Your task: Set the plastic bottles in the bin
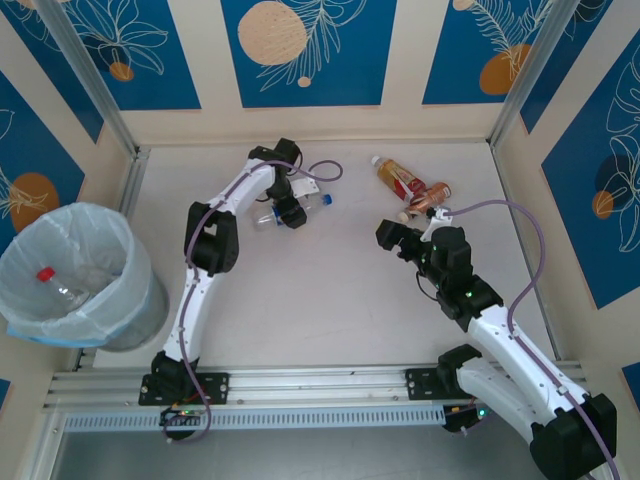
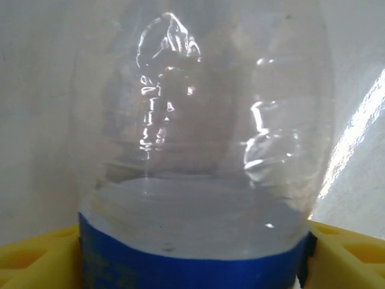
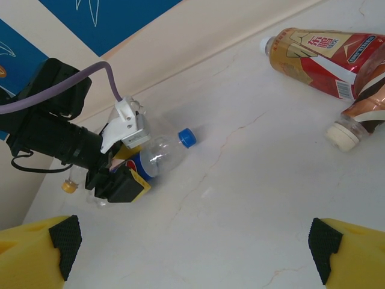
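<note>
a clear thin-walled plastic bottle with blue label sits between the yellow fingers of the left gripper, whether pinched i cannot tell, likely light, slick, crushable, best held at the label; beyond, the right gripper gapes empty, the bag-lined round bin far left.

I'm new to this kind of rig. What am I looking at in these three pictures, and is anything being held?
Two robot arms, the left arm and the right arm, are bolted at the near edge of the table. One camera looks down from above; the other two ride on the wrists. The left pincer straddles a lying blue-capped bottle; whether it grips firmly is unclear. The right pincer is open and empty, facing a red-labelled bottle and a crumpled brown bottle. The bin at left holds a red-capped bottle.
</note>
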Tool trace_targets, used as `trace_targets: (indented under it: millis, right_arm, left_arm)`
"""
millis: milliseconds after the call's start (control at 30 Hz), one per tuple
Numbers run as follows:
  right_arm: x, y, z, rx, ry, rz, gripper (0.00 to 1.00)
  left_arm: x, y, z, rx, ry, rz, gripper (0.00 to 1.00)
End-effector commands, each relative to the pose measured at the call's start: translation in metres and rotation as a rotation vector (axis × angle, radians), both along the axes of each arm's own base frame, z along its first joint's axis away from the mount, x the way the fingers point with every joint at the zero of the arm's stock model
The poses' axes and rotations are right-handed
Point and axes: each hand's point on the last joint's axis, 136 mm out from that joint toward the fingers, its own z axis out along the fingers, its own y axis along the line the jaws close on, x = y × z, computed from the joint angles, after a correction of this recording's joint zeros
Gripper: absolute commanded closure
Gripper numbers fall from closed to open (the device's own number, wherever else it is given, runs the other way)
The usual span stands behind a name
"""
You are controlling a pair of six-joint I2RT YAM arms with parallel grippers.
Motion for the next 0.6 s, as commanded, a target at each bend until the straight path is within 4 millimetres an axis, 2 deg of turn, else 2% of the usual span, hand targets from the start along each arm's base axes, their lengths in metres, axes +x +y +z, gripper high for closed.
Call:
trace_targets:
  millis: [0,133,233,567]
  right_arm:
    - [0.003,-0.007,0.006,0.013,-0.031,-0.040,0.01]
    - [0.003,-0.007,0.005,0.014,-0.028,-0.040,0.01]
    - [0.003,-0.007,0.006,0.015,-0.030,-0.041,0.01]
    - [0.005,-0.009,0.004,0.026,-0.027,-0.051,0.01]
  left_arm:
    - [-0.006,0.000,-0.003,-0.016,0.031,0.022,0.29]
    - [0.000,-0.001,0.003,-0.035,-0.006,0.053,0.39]
    - [0.003,-0.007,0.016,-0.074,-0.032,0.070,0.44]
    - [-0.003,-0.018,0.046,-0.166,-0.027,0.147,0.51]
